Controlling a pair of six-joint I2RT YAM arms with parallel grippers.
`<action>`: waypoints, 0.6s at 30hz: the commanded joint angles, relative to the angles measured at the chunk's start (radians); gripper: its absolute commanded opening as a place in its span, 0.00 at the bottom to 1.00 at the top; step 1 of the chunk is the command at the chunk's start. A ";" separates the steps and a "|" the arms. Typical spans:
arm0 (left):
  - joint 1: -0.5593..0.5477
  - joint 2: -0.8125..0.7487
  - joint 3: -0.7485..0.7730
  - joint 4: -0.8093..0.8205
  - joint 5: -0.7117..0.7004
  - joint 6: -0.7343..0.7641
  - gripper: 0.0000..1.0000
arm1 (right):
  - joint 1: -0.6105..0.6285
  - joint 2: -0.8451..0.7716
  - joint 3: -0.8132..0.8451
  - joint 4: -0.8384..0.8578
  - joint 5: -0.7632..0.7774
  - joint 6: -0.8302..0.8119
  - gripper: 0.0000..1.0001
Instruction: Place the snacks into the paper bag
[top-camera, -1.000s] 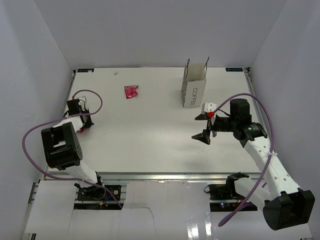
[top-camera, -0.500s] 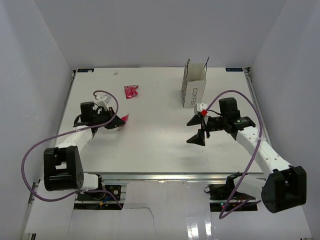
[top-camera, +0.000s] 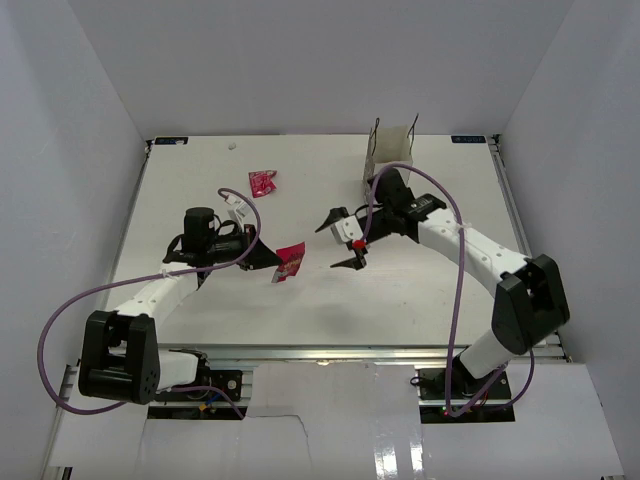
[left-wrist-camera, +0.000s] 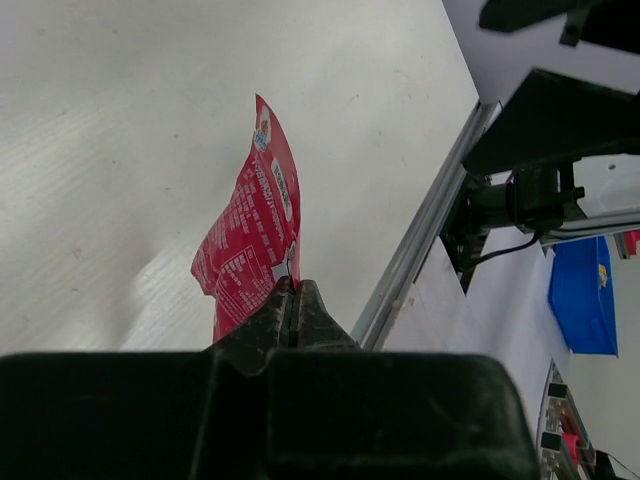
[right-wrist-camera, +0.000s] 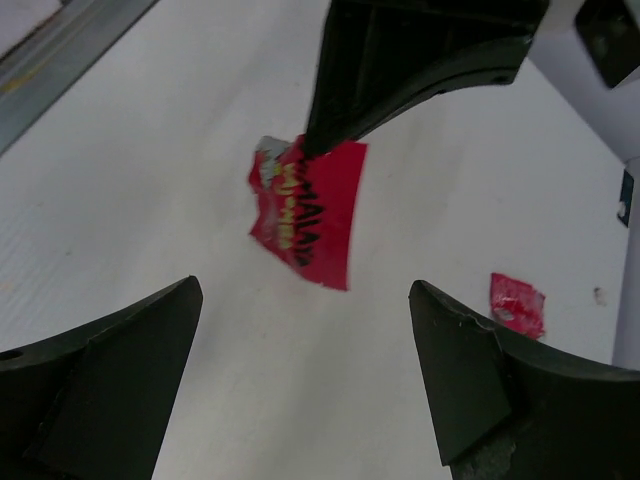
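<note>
Item: pink-red snack (top-camera: 291, 262), pinched by your L gripper (top-camera: 272, 264), long axis sticking out beyond the tips. R gripper (top-camera: 339, 241), jaws spread, faces it, near but apart. Paper bag (top-camera: 392, 158) sits behind R gripper.

Tabletop (left-wrist-camera: 120, 120): matt white, faintly ribbed. Red wrapper (left-wrist-camera: 250, 235) in left pincer (left-wrist-camera: 293, 292): glossy printed film, creased. Second red wrapper (top-camera: 263, 182): shiny, crumpled. Paper bag (top-camera: 393, 151): matt white paper, smooth. Fingers (right-wrist-camera: 100, 390) of left pincer and right pincer (right-wrist-camera: 303, 295): matt black plastic, smooth. Edge rail (left-wrist-camera: 425, 225): bare metal, dull sheen
</note>
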 joint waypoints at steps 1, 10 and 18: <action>-0.032 -0.043 -0.012 0.014 0.061 0.001 0.00 | 0.063 0.124 0.187 -0.080 0.013 -0.147 0.90; -0.052 -0.082 -0.019 0.000 0.074 -0.002 0.00 | 0.163 0.311 0.350 -0.259 0.044 -0.196 0.94; -0.057 -0.095 -0.003 -0.002 0.103 -0.007 0.00 | 0.191 0.362 0.332 -0.136 0.117 -0.031 0.92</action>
